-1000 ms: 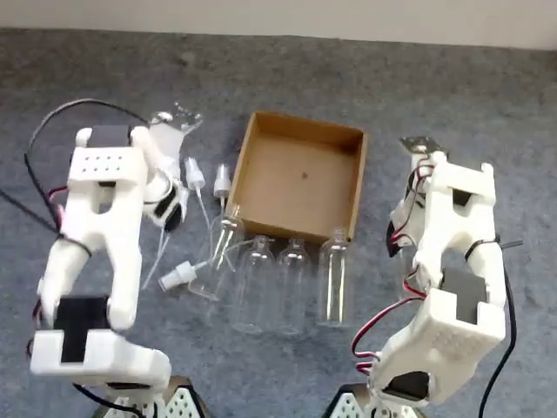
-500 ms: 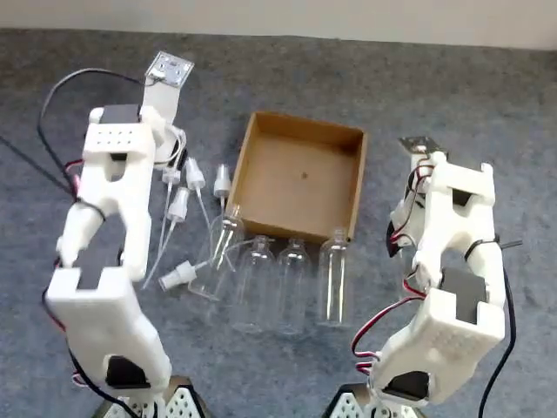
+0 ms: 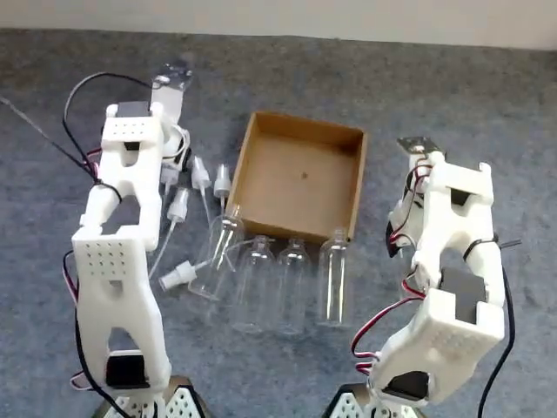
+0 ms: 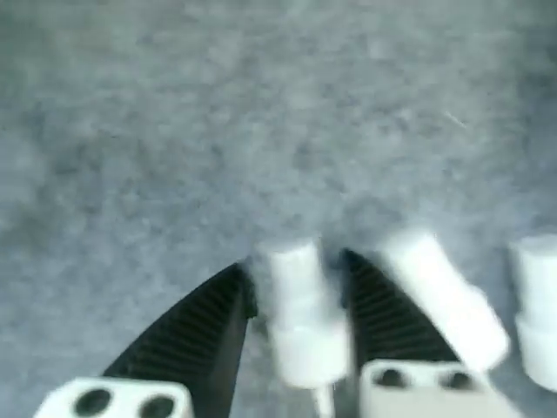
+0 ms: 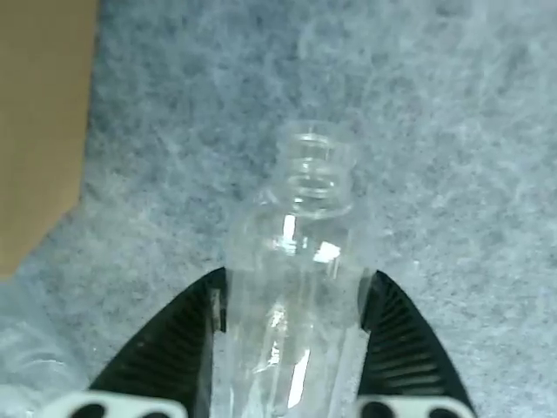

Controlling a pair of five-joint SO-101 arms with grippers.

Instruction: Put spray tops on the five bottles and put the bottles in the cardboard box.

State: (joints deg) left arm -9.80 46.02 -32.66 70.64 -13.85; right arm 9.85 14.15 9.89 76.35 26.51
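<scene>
The left gripper point(image 4: 296, 264), spread astride a spray top point(image 4: 300, 335) on the tabletop point(image 4: 261, 104), should pinch it squarely without nudging the neighbouring top point(image 4: 444, 300).

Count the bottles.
5. Bottles one, two, three and four lie in a row beside the box; the fifth bottle sits between the jaws of the right gripper.

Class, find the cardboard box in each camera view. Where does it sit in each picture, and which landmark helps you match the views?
High view: the cardboard box lies open mid-table, beyond the row of bottles.
Right wrist view: a brown edge of it, beside the clear bottle in the right gripper.
Left wrist view: spray tops on the grey table cover.
Shared landmark: the grey table cover.
</scene>
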